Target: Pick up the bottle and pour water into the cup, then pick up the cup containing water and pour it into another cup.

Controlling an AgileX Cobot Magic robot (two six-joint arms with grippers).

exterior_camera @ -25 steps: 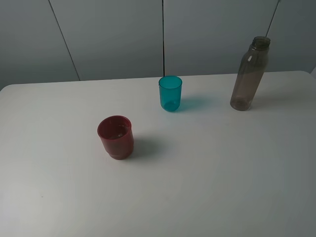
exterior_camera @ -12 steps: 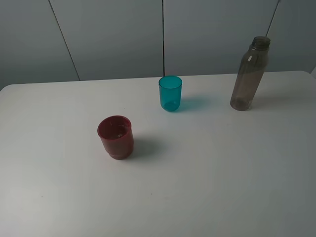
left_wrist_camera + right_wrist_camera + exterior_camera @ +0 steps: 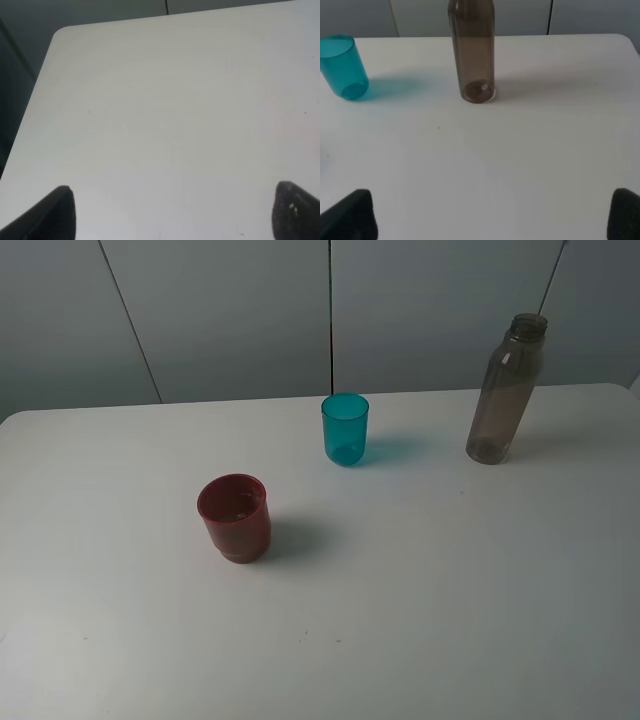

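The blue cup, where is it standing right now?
In the exterior high view the teal-blue cup stands upright near the far middle of the table, between the red cup at front left and the tall bottle at right.

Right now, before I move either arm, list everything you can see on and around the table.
bottle: one, smoky grey-brown, upright, far right of the table, uncapped.
cup: one, teal-blue, upright, far middle.
another cup: one, dark red, upright, nearer, left of centre.
table: one, white.
wall panels: grey, behind the table.
left gripper: dark fingers wide apart over bare table.
right gripper: dark fingers wide apart, facing the bottle, holding nothing.
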